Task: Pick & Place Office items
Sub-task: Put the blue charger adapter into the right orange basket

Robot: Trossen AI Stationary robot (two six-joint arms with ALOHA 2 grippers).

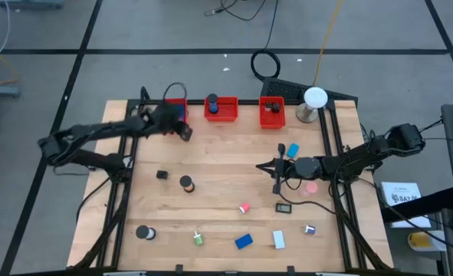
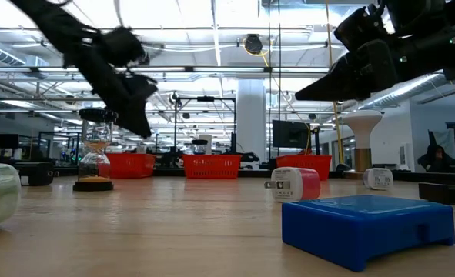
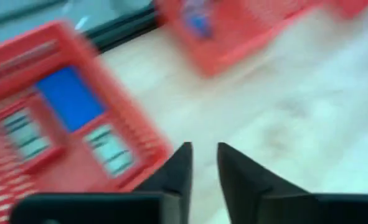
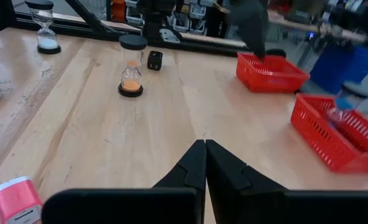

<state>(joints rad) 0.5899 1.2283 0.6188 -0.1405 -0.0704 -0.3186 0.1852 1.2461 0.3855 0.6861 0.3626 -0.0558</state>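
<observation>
My left gripper (image 1: 185, 133) hovers just on the near side of the left red bin (image 1: 176, 108). Its fingers (image 3: 177, 174) stand a narrow gap apart with nothing between them. In that bin (image 3: 59, 118) lies a blue block (image 3: 71, 99). My right gripper (image 1: 277, 170) waits shut, above the table's right half. Office items lie scattered on the wood: a black cube (image 1: 162, 175), an orange sand timer (image 4: 131, 67), a white sand timer (image 1: 143, 231), a pink-and-white plug (image 2: 292, 185), a green bit (image 1: 198, 239), a blue block (image 2: 366, 225) and a white block (image 1: 278, 240).
Three red bins stand along the far edge; the middle one (image 1: 221, 108) and the right one (image 1: 272, 113) each hold items. A white dome (image 1: 314, 98) stands at the far right corner. Black frame rails (image 1: 120, 192) run down both sides of the table.
</observation>
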